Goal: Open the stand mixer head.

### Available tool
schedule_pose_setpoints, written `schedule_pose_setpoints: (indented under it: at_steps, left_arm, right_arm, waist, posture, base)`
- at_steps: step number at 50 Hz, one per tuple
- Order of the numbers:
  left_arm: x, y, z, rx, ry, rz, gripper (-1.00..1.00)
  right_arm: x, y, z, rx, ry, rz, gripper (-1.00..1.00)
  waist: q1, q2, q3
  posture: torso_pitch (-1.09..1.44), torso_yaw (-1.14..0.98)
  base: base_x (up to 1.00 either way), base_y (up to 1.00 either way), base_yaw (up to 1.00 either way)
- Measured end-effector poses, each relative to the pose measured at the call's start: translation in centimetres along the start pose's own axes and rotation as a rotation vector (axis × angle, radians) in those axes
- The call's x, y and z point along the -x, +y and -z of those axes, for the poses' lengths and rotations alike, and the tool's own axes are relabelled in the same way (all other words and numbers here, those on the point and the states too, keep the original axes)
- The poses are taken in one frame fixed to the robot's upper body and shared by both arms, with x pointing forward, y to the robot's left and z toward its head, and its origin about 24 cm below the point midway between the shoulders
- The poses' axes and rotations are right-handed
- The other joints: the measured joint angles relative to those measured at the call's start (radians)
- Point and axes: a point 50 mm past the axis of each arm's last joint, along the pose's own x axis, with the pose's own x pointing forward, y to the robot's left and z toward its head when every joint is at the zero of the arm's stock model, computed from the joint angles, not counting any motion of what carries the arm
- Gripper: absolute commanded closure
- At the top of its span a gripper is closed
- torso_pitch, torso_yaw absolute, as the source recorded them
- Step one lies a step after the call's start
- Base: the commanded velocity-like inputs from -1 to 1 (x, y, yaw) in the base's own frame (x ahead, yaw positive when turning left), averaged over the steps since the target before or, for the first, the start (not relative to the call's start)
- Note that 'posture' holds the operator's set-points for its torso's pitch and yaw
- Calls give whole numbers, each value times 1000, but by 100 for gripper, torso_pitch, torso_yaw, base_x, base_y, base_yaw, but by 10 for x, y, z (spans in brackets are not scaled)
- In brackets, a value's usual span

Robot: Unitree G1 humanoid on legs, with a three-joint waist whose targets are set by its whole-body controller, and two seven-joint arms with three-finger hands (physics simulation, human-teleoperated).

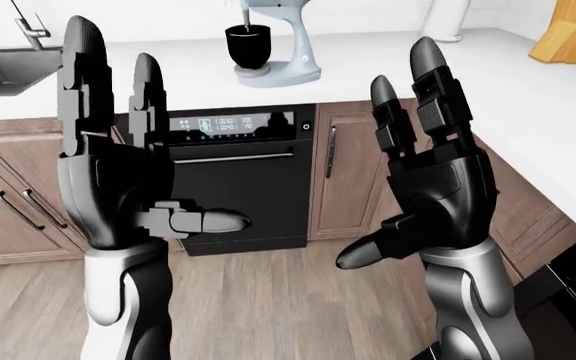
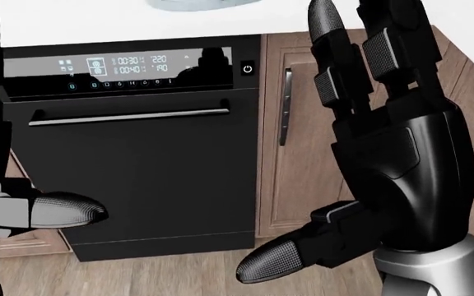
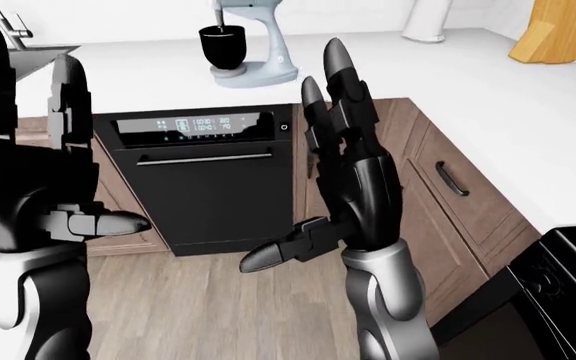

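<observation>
the stand mixer [image 1: 271,46] stands on the white surface [image 1: 368,67], above and between the raised fingers [image 1: 80,71] of the left hand [image 1: 118,195] and those of the right hand [image 1: 438,202], well apart from both. each hand's fingers are spread apart, holding nothing. a dark bowl [image 1: 247,45] sits in the mixer's base; its contents cannot be told. the eye views show the mixer with its top cut off, a sink [image 1: 8,69] beyond the left fingers and a wooden block [image 1: 573,30] past the right fingers. the head view shows mainly the dishwasher [image 2: 138,154] between the hands.
</observation>
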Motion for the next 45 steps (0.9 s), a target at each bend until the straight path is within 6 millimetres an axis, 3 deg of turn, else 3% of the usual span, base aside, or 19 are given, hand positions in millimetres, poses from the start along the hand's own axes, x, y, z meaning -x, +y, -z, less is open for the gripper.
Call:
schedule_pose_setpoints:
  at_steps: [2,5,6,9,13,15,16,18,22,25,26,28,32,35,37,39,41,44,45]
  left_arm:
    - [-2,0,-4,-7,-20,2,-100]
    - [-3,0,-9,-12,-53,5,-100]
    - [-2,2,-8,-15,-46,-1,-100]
    - [2,9,0,-25,4,-40,-100]
    - [-2,5,-9,-24,-51,-19,-100]
    - [-3,1,-10,-15,-66,-2,-100]
    - [-1,2,-5,-6,-41,-6,-100]
    - [2,4,6,1,21,-18,-100]
    - [-2,3,-5,-12,-32,-5,-100]
    - [-2,1,-11,-14,-66,1,-100]
    - [0,4,-6,-18,-43,-12,-100]
    - [3,10,1,-24,1,-46,-100]
    - [-2,7,-6,-24,-41,-27,-100]
    - [1,7,-3,-18,-26,-26,-100]
    - [3,6,0,-9,-14,-26,-100]
    - [1,3,1,-3,-12,-13,-100]
    - [0,3,1,-1,-9,-8,-100]
    - [1,5,0,-7,-14,-16,-100]
    - [2,6,2,-7,-5,-24,-100]
  right_arm:
    - [-3,2,-3,11,-19,-8,-100]
    - [-5,6,-8,6,-52,-25,-100]
    - [-4,6,-7,-6,-43,-27,-100]
    - [-2,7,3,-36,14,-32,-100]
    - [-5,9,-7,-13,-42,-50,-100]
    - [-4,9,-9,-15,-58,-44,-100]
    - [-2,6,-5,-18,-38,-33,-100]
    - [0,1,2,-19,5,-10,-100]
    - [-3,7,-5,4,-33,-32,-100]
    - [-3,10,-10,-17,-65,-50,-100]
    - [-2,10,-5,-35,-39,-48,-100]
    - [-1,10,3,-43,10,-52,-100]
    - [-4,12,-4,-23,-27,-57,-100]
    - [-1,11,-1,-48,-12,-54,-100]
    - [0,9,-2,-34,-10,-53,-100]
    - [0,7,-2,-20,-14,-39,-100]
    - [-1,6,-1,-10,-6,-32,-100]
    - [-1,8,0,-20,-4,-40,-100]
    - [-1,8,1,-28,5,-42,-100]
  waist:
    - [-2,-11,-40]
    - [0,14,-59]
    - [2,9,-59]
    - [20,-14,2]
    - [20,-3,-52]
    - [16,-24,-55]
    - [9,-12,-49]
    - [-2,-3,-5]
    - [-8,-16,-53]
    - [-1,15,-61]
    - [7,-3,-38]
    - [21,-5,-4]
    - [17,9,-46]
    - [31,-55,-5]
    - [20,-50,11]
    - [19,-60,-23]
    - [22,-70,-35]
    - [23,-46,-39]
    - [15,-22,-22]
  posture:
    - [0,0]
    - [0,0]
    - [0,0]
    - [0,0]
    - [0,0]
    - [0,0]
    - [0,0]
    - [0,0]
    - [0,0]
    - [0,0]
    - [0,0]
    - [0,0]
    - [0,0]
    - [0,0]
    - [0,0]
    - [0,0]
    - [0,0]
    - [0,0]
    - [0,0]
  base:
    - [0,0,0]
    - [0,0,0]
    - [100,0,0]
    - [100,0,0]
    - [0,0,0]
    - [17,0,0]
    - [100,0,0]
    - [97,0,0]
    - [15,0,0]
    - [33,0,0]
    - [100,0,0]
    - [61,0,0]
    - [5,0,0]
    - [98,0,0]
    - [50,0,0]
    - [0,0,0]
    - [0,0,0]
    - [26,0,0]
    - [100,0,0]
